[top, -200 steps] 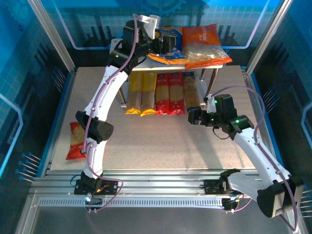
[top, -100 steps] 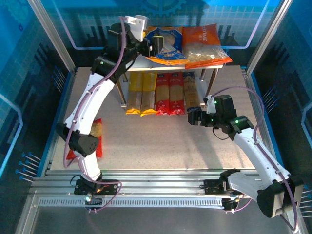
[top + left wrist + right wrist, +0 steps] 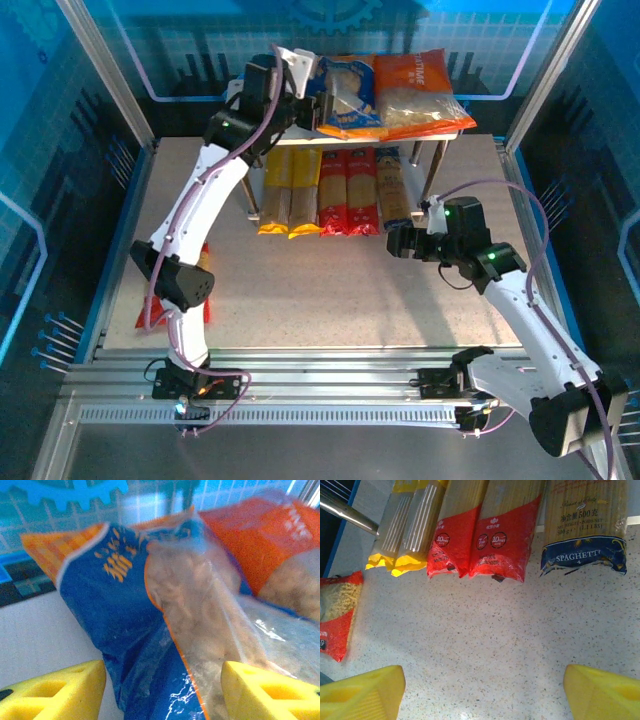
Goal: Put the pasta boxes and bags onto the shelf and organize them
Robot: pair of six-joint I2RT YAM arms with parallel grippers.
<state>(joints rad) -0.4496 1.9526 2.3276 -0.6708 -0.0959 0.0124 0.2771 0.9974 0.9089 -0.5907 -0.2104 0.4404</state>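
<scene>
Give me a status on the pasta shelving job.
Done: five spaghetti packs lie side by side on the lower board of the shelf, and the orange bag sits on top. In hand: the blue bag, on top at the partly closed left gripper. Left: the red bag, on the table.

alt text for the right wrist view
Five spaghetti packs in a row up top: two yellow, two red, one blue. Speckled table below, red bag at left edge, yellow fingers of the open hand in bottom corners.
</scene>
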